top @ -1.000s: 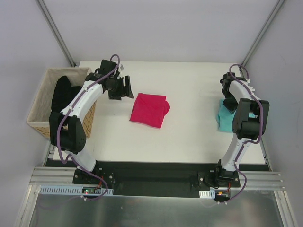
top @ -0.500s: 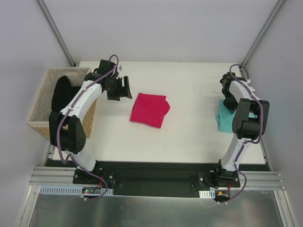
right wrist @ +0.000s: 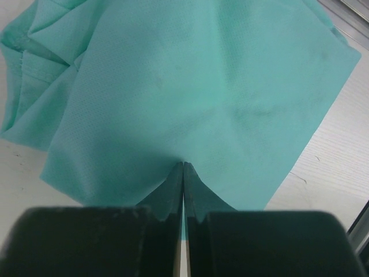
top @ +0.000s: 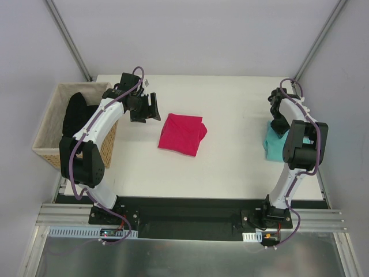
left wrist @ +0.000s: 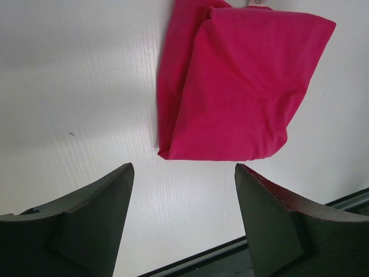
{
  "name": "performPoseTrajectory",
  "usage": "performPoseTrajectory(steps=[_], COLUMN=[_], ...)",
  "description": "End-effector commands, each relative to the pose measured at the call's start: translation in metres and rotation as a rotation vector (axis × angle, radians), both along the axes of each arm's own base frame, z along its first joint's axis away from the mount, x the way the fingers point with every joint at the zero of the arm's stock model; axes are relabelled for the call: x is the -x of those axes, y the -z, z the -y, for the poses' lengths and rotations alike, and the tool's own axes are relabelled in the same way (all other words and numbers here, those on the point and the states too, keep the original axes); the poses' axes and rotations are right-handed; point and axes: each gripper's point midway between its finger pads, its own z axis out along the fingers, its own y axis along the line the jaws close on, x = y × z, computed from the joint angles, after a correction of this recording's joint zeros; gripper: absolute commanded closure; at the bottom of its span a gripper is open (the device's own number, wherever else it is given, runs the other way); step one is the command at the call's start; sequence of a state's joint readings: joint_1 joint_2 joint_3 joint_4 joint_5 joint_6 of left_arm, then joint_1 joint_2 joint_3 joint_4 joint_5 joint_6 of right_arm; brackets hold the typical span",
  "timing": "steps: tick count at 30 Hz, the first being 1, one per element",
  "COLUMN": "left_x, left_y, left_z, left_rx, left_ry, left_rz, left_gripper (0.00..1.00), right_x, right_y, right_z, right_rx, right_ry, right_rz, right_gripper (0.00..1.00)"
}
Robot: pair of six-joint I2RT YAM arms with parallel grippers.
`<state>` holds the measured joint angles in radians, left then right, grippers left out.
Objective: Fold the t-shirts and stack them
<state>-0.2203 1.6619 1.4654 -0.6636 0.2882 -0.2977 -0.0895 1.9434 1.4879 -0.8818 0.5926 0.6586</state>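
The magenta-pink t-shirt (top: 182, 134) lies folded at the table's middle. In the left wrist view it (left wrist: 242, 86) lies just beyond the jaws, with a bit of white neck label at the top edge. My left gripper (top: 152, 108) (left wrist: 184, 190) is open and empty, hovering to the left of that shirt. The teal t-shirt (top: 274, 148) lies folded at the right edge of the table. My right gripper (top: 280, 130) (right wrist: 183, 164) is shut, its tips just above the teal cloth (right wrist: 190, 75).
A wicker basket (top: 47, 128) stands off the table's left edge with a black garment (top: 75, 112) in it. The right arm's elbow hangs over the teal shirt. A black rail runs along the table's near edge (top: 190, 205).
My left gripper has drifted slightly back and to the left, away from the magenta shirt. The right arm and both shirts have not moved.
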Motion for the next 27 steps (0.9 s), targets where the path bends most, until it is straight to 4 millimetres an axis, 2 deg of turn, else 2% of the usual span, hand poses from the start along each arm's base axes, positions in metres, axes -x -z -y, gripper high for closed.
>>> performPoseTrajectory(steps=[1, 27], left_x=[0.0019, 0.0111], left_y=[-0.0208, -0.0182], left_z=[-0.0028, -0.0071], left_rx=[0.02, 0.017], left_ry=[0.009, -0.003], left_rz=[0.046, 0.037], left_gripper=[0.29, 0.29], right_x=[0.0001, 0.0091], right_y=[0.0015, 0.0101], right_z=[0.0005, -0.0045], right_rx=[-0.014, -0.039], right_ry=[0.03, 0.03], right_rz=[0.014, 0.01], right_gripper=[0.99, 0.99])
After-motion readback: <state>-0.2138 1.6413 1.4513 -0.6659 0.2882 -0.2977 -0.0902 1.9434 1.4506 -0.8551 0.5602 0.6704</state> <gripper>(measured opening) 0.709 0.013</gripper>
